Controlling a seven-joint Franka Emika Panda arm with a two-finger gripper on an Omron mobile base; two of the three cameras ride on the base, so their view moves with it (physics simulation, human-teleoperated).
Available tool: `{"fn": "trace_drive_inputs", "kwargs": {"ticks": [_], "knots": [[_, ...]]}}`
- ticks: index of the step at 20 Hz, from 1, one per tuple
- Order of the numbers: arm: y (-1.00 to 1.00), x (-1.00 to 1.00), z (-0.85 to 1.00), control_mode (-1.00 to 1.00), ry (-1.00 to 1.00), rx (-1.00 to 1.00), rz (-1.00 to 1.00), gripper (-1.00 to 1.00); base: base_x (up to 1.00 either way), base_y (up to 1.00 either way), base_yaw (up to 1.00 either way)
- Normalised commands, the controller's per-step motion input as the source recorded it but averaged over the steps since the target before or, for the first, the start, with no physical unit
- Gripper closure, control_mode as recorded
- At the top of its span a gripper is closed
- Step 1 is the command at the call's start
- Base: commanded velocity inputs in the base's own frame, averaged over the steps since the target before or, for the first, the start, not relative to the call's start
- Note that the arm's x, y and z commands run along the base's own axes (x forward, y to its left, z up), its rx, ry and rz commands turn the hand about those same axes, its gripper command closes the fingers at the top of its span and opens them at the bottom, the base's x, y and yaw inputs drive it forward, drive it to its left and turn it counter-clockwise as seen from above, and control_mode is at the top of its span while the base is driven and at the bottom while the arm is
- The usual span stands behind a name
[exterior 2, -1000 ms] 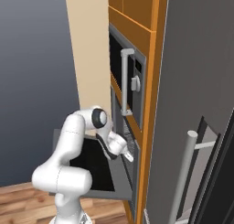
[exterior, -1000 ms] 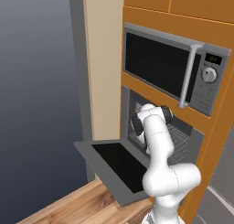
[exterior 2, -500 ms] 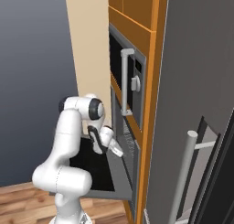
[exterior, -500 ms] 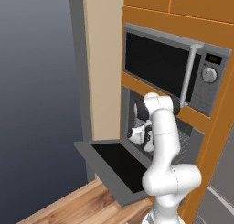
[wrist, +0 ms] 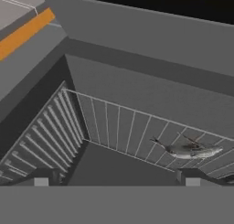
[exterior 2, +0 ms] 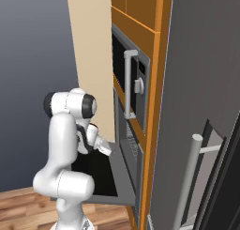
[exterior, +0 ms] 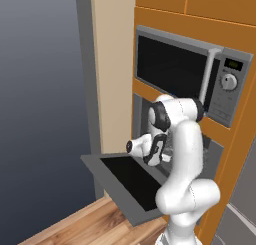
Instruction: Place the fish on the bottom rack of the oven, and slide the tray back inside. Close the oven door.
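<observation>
The fish (wrist: 192,151), small and silver-grey, lies flat on the grey wire rack (wrist: 114,122) inside the oven's dark cavity (exterior: 144,114), at the right of the hand view. My gripper (wrist: 116,179) is open and holds nothing; its fingertips (wrist: 43,176) stand wide apart, short of the fish. From the left base view the gripper (exterior: 161,158) hangs in front of the cavity, above the oven door (exterior: 127,179). That door is dropped open and lies flat. In the right base view the gripper (exterior 2: 107,149) is over the same open oven door (exterior 2: 101,180).
A microwave (exterior: 175,69) with a vertical handle sits directly above the oven. A beige wall panel (exterior: 112,64) stands to the left. To the right is a tall dark panel with a long grey handle (exterior 2: 187,177). Below the door is wooden floor (exterior: 85,224).
The hand has drawn back out of the oven cavity and risen above the open door. The gripper has stayed open.
</observation>
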Motion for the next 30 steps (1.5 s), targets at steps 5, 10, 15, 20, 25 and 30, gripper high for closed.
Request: {"fn": "trace_drive_inputs", "kwargs": {"ticks": [5,10,15,20,25,30], "knots": [[0.44,-0.3,1.0,-1.0,-0.14,0.05,-0.01,-1.0,0.0,0.0,0.0],[0.58,-0.66,1.0,-1.0,-0.21,0.05,0.0,-1.0,0.0,0.0,0.0],[0.52,-0.91,0.98,-1.0,-0.3,0.05,0.0,-1.0,0.0,0.0,0.0],[0.66,-0.82,0.82,-1.0,-0.24,0.04,0.0,-1.0,0.0,0.0,0.0],[0.9,-0.67,0.57,-1.0,-0.17,0.0,0.01,-1.0,0.0,0.0,0.0],[0.93,-0.49,0.46,-1.0,-0.21,0.0,0.0,-1.0,0.0,0.0,0.0]]}}
